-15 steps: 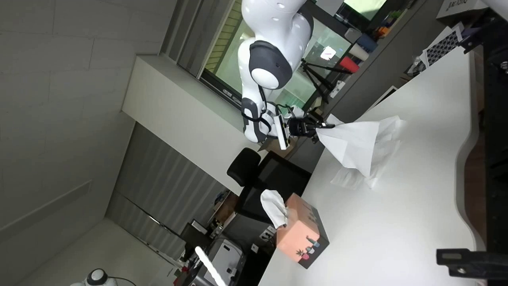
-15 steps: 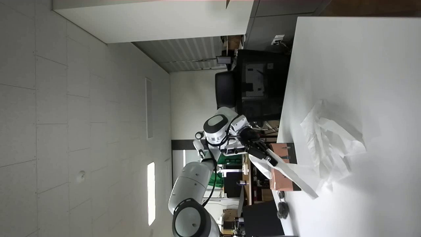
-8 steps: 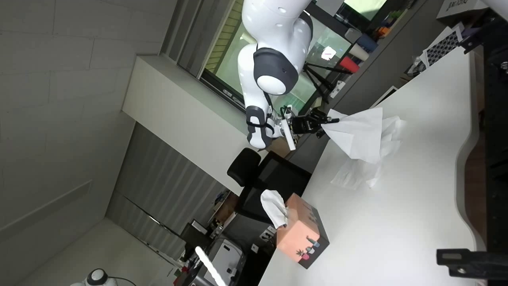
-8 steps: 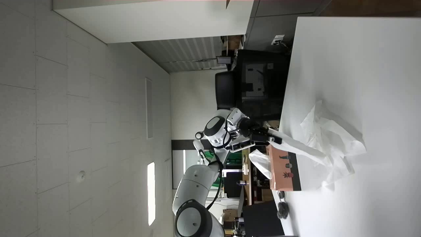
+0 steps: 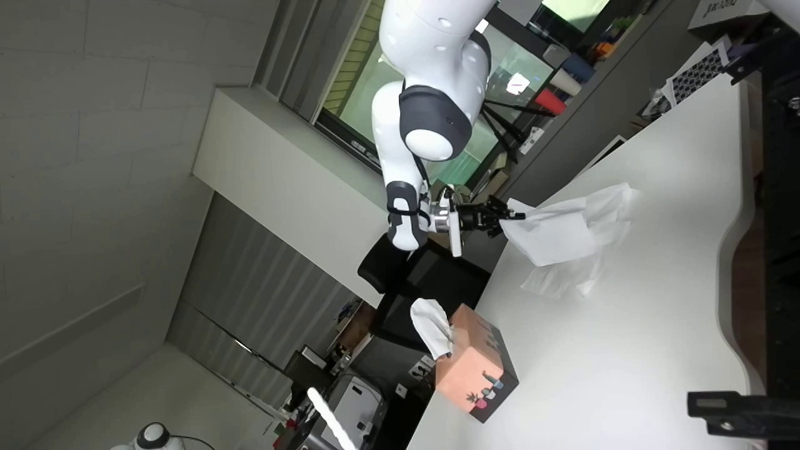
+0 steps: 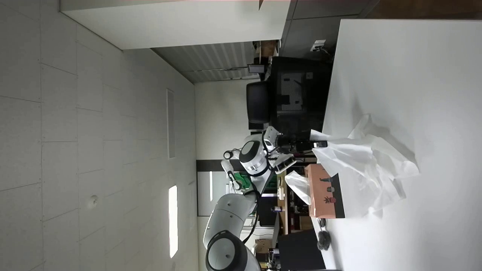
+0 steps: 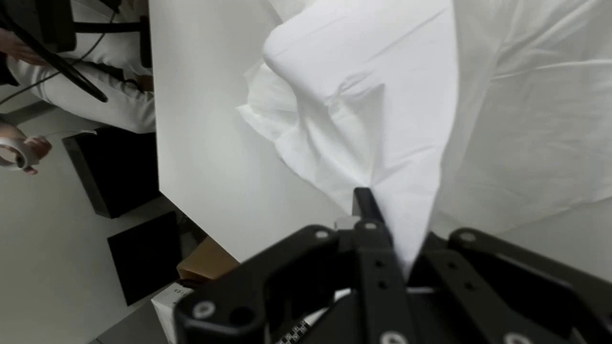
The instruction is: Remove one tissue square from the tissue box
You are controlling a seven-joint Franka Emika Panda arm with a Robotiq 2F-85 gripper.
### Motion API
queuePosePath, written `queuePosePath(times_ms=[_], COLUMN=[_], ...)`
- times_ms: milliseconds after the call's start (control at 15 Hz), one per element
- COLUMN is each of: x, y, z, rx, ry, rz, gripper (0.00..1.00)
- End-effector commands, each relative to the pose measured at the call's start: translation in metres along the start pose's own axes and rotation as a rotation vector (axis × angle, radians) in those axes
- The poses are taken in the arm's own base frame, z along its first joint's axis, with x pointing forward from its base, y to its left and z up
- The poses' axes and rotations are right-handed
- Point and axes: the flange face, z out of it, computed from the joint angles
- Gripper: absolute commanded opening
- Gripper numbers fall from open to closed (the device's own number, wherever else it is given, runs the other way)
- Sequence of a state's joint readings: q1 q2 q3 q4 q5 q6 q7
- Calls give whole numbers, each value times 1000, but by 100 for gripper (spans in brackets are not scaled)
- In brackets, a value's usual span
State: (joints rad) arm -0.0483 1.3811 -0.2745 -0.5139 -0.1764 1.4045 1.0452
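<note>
The tissue box, salmon with a dark base and cactus drawings, stands on the white table in both exterior views. A white tissue tuft sticks out of its opening. My gripper is shut on a white tissue, away from the box and near the table edge. In the wrist view, the gripper pinches the tissue at one corner; the tissue hides most of one finger. The held tissue hangs down onto loose tissues on the table. The box is out of the wrist view.
Crumpled white tissues lie on the table beside the held one. A black chair stands beyond the table edge. A dark fuzzy object lies near the box. A person's legs show past the edge in the wrist view.
My gripper has swung away from the tissue box with the tissue and then come lower. The held tissue now droops over the loose tissues. The box has not moved.
</note>
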Motion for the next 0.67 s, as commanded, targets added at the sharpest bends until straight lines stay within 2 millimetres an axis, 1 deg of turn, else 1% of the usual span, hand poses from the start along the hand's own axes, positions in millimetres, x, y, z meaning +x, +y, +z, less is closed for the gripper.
queuePosePath(times_ms=[0,133,267,333,467,600], x=[-7,-9,-11,-12,-13,-16], y=[-18,-27,-37,-41,-47,-51], z=[-4,-6,-14,-21,-37,-57], rx=[79,125,186,226,304,386], ry=[44,82,135,163,221,264], rz=[53,86,124,146,189,237], gripper=[28,39,53,62,73,88])
